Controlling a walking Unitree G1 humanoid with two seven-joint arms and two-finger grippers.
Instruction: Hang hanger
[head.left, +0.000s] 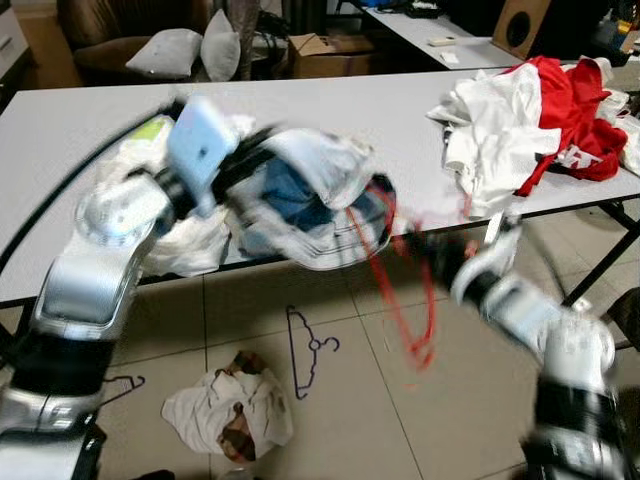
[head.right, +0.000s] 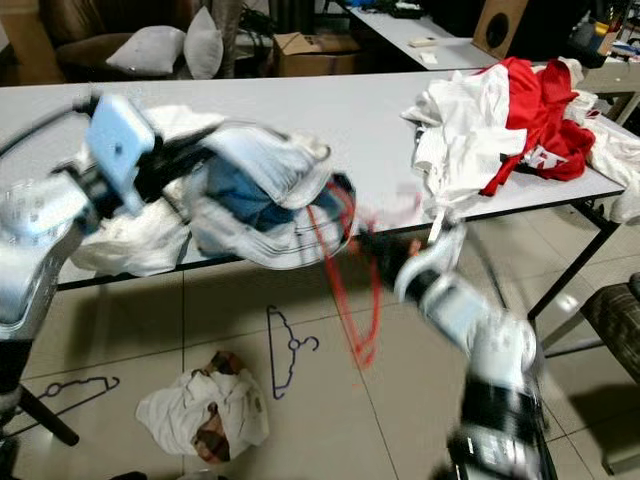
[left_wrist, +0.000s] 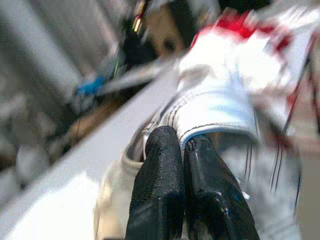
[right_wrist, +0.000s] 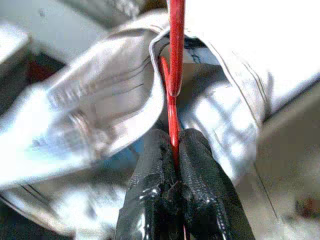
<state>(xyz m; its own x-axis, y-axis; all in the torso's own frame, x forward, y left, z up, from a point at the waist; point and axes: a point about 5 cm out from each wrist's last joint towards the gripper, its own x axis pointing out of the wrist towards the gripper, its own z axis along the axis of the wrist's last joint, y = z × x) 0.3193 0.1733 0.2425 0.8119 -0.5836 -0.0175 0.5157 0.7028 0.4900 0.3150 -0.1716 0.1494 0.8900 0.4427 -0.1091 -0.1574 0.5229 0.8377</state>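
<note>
A pale blue-and-white denim garment hangs off the front edge of the grey table (head.left: 330, 100). My left gripper (head.left: 245, 162) is shut on its edge; the left wrist view shows the black fingers (left_wrist: 160, 165) pinched on the white fabric (left_wrist: 215, 105). A thin red hanger (head.left: 400, 300) dangles below the garment, blurred by motion. My right gripper (head.left: 425, 245) is shut on the red hanger's wire (right_wrist: 175, 60) just beneath the garment opening (right_wrist: 100, 100), with its tips (right_wrist: 172, 137) pressed together around it.
A pile of white and red clothes (head.left: 540, 120) lies on the table's right end. On the tiled floor lie a purple hanger (head.left: 305, 350), a crumpled cloth (head.left: 230, 410) and another hanger (head.left: 120, 385). Pillows (head.left: 170, 50) and a cardboard box (head.left: 325, 55) stand behind.
</note>
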